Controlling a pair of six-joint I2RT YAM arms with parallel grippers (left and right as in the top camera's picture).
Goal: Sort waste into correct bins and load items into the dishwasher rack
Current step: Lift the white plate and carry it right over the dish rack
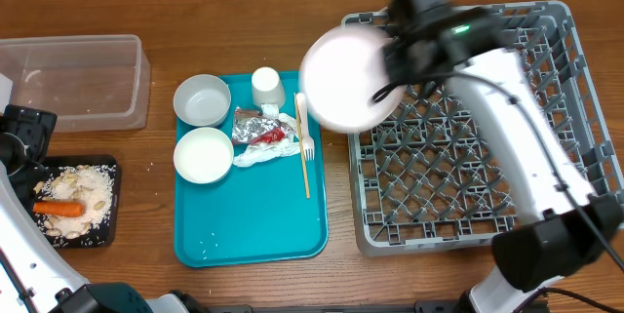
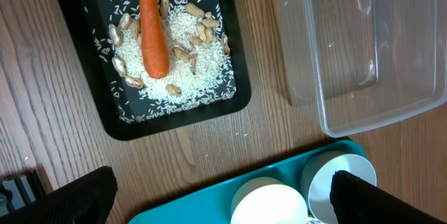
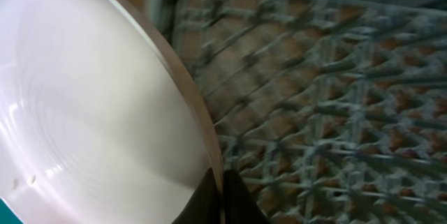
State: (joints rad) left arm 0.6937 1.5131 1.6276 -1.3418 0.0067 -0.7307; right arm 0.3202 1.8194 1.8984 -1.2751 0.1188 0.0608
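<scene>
My right gripper (image 3: 223,197) is shut on the rim of the round white plate (image 1: 346,77), holding it tilted over the left edge of the grey dishwasher rack (image 1: 439,172). On the teal tray (image 1: 253,215) sit two white bowls (image 1: 202,100) (image 1: 203,154), a cup (image 1: 267,86), a fork (image 1: 305,147), a foil wrapper (image 1: 261,130) and a napkin (image 1: 261,154). The carrot (image 2: 152,28), nuts and rice lie in the black tray (image 2: 84,63). The clear tub (image 2: 363,35) holds nothing large. My left gripper (image 2: 223,199) hangs open at the left, by the black tray.
The clear tub (image 1: 73,79) stands at the far left, the black tray (image 1: 109,172) just in front of it. A few rice grains lie on the teal tray and on the wood. My right arm (image 1: 517,108) stretches across the rack.
</scene>
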